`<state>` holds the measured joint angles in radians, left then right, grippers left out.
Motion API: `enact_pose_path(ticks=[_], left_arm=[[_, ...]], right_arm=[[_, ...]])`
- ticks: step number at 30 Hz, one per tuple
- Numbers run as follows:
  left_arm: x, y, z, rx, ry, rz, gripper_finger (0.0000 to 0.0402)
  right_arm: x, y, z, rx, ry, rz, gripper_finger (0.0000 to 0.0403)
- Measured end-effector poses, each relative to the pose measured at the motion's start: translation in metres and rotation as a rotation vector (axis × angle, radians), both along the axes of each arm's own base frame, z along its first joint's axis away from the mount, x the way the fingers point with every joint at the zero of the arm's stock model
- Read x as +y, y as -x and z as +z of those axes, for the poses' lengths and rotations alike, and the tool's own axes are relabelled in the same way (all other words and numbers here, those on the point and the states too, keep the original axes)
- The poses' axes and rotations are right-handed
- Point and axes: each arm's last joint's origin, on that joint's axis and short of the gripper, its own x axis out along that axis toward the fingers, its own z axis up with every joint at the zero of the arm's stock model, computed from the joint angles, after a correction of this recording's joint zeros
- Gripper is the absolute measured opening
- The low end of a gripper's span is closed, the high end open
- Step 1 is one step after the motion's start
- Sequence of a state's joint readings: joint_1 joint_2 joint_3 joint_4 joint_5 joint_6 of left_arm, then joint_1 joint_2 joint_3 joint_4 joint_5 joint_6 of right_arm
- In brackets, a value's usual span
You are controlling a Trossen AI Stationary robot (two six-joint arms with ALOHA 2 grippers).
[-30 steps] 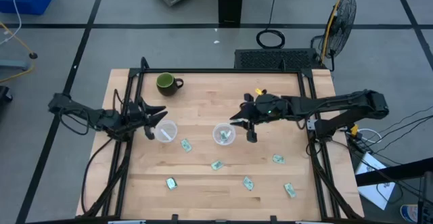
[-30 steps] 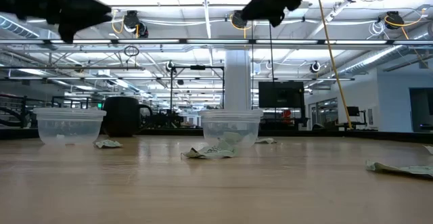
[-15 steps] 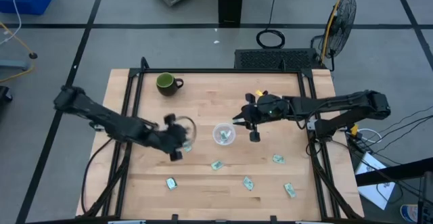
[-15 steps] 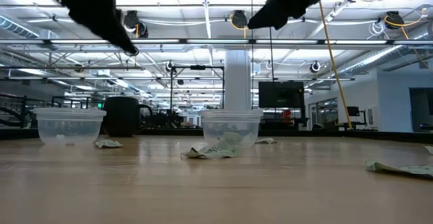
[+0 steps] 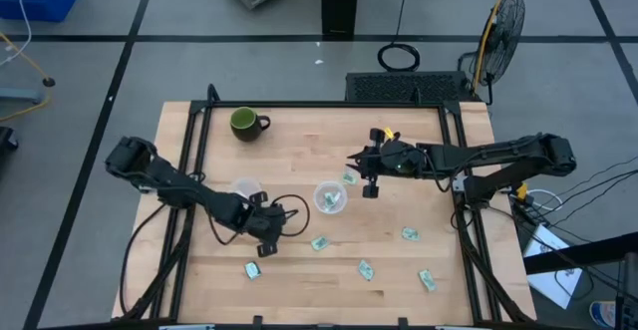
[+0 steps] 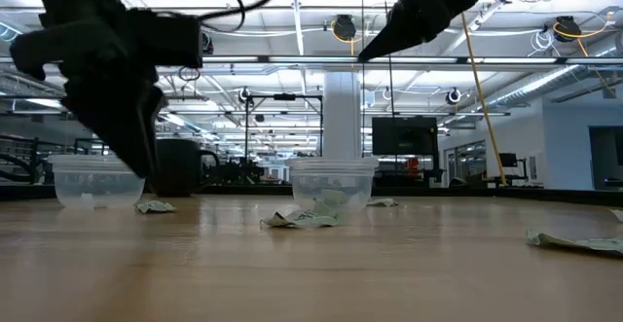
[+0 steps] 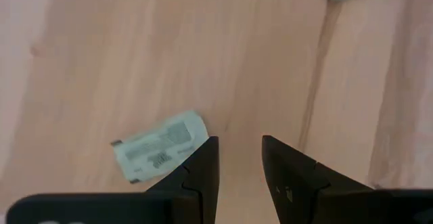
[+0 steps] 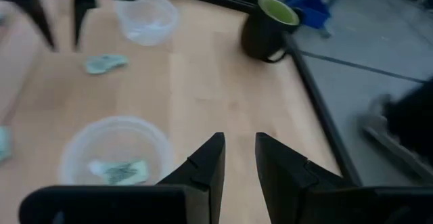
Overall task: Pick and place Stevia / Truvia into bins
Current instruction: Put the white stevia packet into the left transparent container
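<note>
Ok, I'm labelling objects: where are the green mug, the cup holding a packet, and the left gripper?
green mug [image 5: 243,123], high view, its rim.
cup holding a packet [image 5: 330,197], high view, its middle.
left gripper [image 5: 266,248], high view, between fingertips.

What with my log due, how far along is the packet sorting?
Early. Done: the middle cup holds at least one packet. In hand: nothing; the left end effector hovers open beside a loose packet, the right end effector is open near the middle cup. Left: at least five packets lie loose on the table; the left cup's contents are unclear.
</note>
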<state>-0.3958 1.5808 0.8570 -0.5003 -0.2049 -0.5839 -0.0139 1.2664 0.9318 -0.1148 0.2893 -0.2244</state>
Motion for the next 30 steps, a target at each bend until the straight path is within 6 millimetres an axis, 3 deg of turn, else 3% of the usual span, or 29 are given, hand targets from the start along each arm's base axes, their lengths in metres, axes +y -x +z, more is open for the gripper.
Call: enact_pose_path(ticks=[9, 30], left_arm=[[0.002, -0.001, -0.024, 0.095, -0.112, 0.020, 0.0117], [0.024, 0.001, -0.035, 0.148, -0.101, 0.067, 0.0106]], right_arm=[[0.000, 0.000, 0.000, 0.002, -0.003, 0.001, 0.0075], [0.000, 0.000, 0.000, 0.002, -0.004, 0.001, 0.0075]])
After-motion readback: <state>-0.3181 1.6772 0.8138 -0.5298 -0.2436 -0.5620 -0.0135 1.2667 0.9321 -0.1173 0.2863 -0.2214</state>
